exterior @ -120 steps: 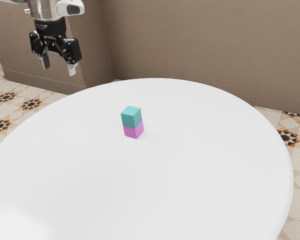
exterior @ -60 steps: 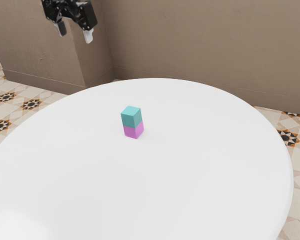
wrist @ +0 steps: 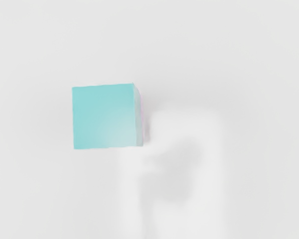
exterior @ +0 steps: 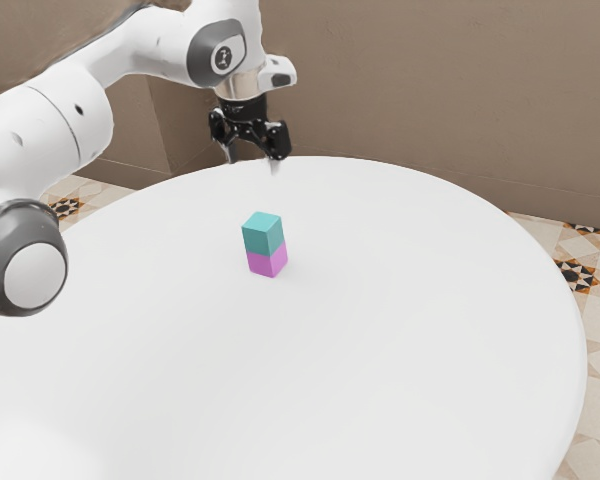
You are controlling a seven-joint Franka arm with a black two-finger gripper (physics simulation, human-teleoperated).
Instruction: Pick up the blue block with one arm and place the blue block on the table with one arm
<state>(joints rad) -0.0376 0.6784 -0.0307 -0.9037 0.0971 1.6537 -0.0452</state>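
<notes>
My gripper [exterior: 252, 162] hangs in the air above the stacked blocks, its two fingers apart and nothing between them. Below it in the exterior view, the teal-blue block [exterior: 263, 234] rests on top of a magenta block [exterior: 267, 262], which stands on the white round table [exterior: 380, 330]. From above in the wrist view, the blue block [wrist: 104, 117] shows its top face, with a thin strip of the magenta block [wrist: 142, 117] along one side.
The white arm reaches in from the exterior view's left, over that side of the table. A brown wall [exterior: 410, 90] stands behind the table's far edge, and patterned floor tiles [exterior: 583, 275] lie beyond its rim.
My gripper has come down and toward the exterior view's right, from beyond the table to above the blocks. More of the arm is in view. Both blocks stayed put.
</notes>
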